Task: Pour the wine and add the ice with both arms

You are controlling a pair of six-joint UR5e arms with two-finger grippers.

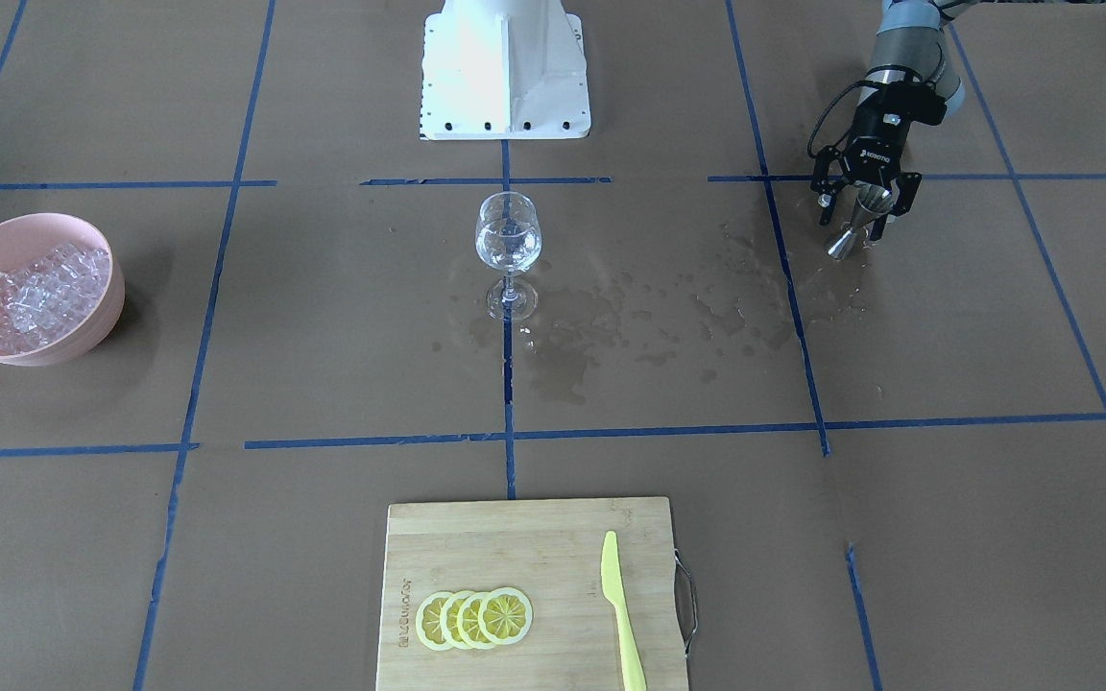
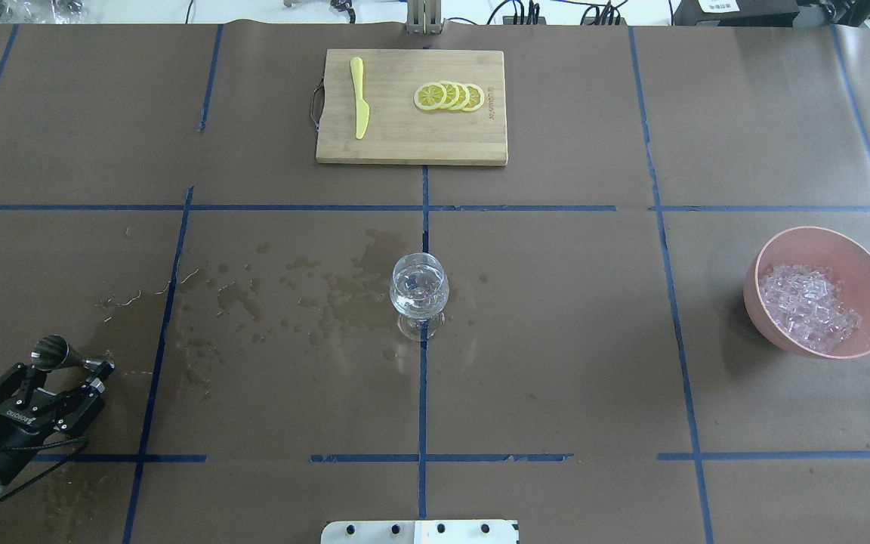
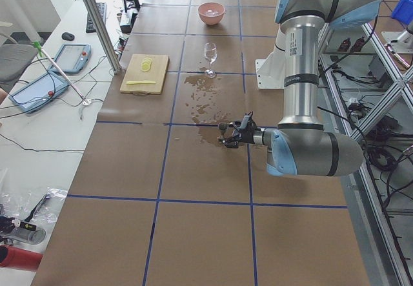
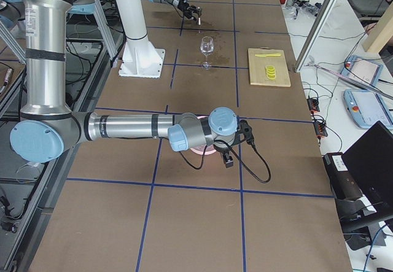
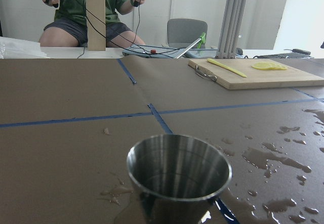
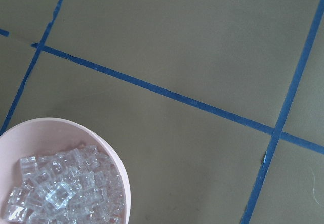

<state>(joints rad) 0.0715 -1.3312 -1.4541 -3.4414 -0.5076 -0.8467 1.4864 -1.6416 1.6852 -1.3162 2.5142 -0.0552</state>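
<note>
Brown paper table (image 2: 556,340) w/ blue tape grid, wet patches centre-left. Jigger (image 2: 53,352) is between left gripper's open fingers; right gripper is empty, but whether it's open or closed can't be told.

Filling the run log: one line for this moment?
left gripper: open around jigger | wine glass: upright, liquid inside | ice: in pink bowl | right gripper: empty, open or closed unclear

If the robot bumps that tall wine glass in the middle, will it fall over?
Probably, yes. The wine glass has a wide bowl on a thin stem over a small foot, so it looks top-heavy and easy to tip. It holds only a little wine, so little weight steadies it. Wet patches around its foot might let it slide. It's thin glass, likely breakable.
</note>
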